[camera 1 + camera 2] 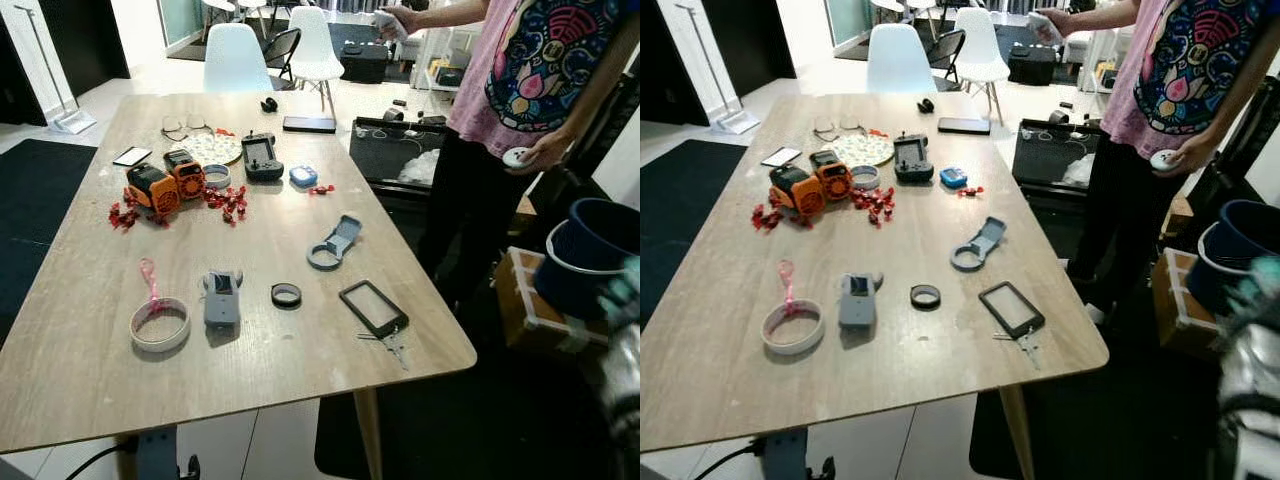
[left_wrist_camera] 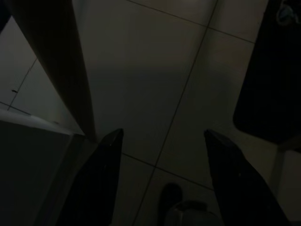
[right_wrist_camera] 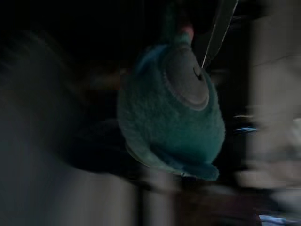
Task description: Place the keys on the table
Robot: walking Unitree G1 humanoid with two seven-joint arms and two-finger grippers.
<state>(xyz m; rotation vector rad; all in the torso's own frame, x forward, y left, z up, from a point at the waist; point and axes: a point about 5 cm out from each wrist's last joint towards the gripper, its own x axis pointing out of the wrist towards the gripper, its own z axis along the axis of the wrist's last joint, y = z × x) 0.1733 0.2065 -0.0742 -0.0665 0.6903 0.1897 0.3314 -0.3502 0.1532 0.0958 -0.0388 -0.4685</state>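
Keys [image 1: 393, 345]: we see them on the wooden table [image 1: 90, 330] near its right front corner — long axis toward the edge, touching a black card holder [image 1: 372, 307].
Left gripper [image 2: 160, 179]: fingers wide apart over dim floor tiles.
Right gripper: closed — teal plush [image 3: 171, 113] held in it.

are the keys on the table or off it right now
On it: the small silver keys lie flat on the light wooden table, near its edge beside the black rectangular tag.

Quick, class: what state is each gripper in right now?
Left gripper: open, empty, above the floor.
Right gripper: closed; teal plush toy held in it.
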